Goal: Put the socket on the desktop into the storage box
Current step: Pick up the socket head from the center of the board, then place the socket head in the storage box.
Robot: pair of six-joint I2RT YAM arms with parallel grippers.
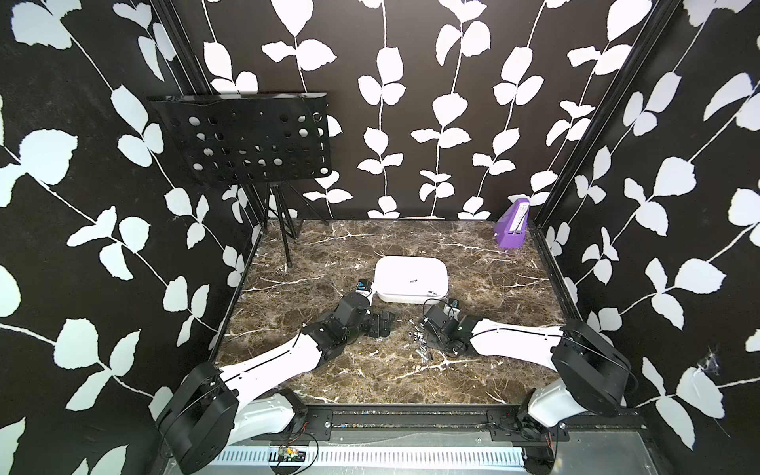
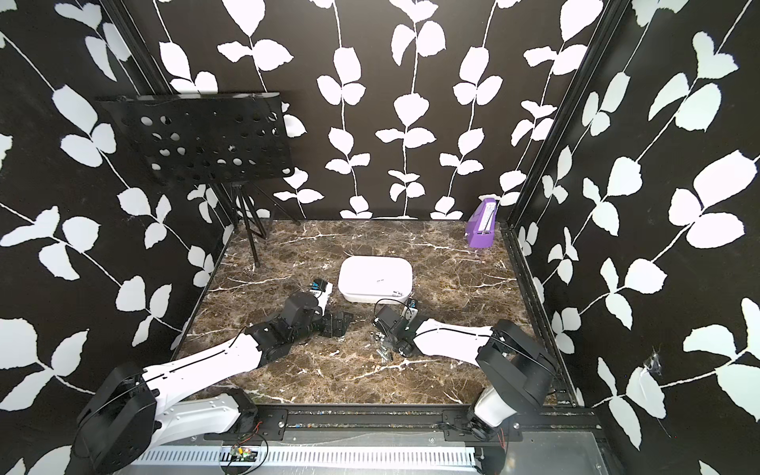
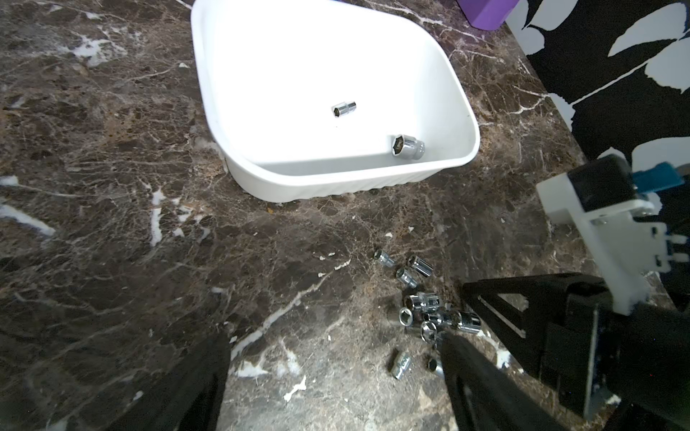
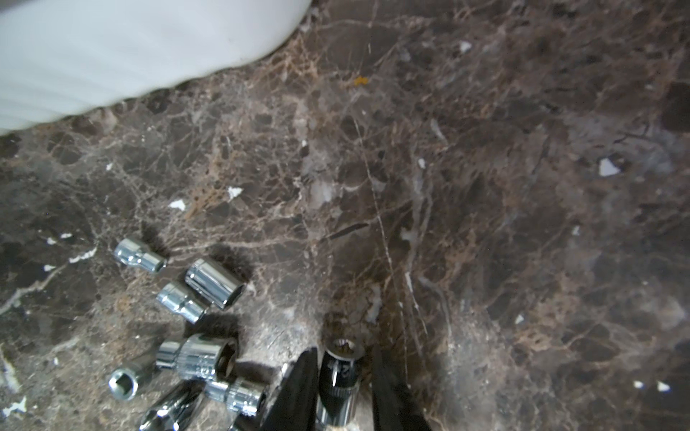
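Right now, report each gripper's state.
Left gripper: open, empty.
Right gripper: jaws flank a socket; grip cannot be told.

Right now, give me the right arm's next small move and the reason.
Probably close the right gripper firmly on the socket standing between its fingers. It brackets that socket on the desktop, but I cannot tell whether the fingers grip it yet. The storage box lies close by.
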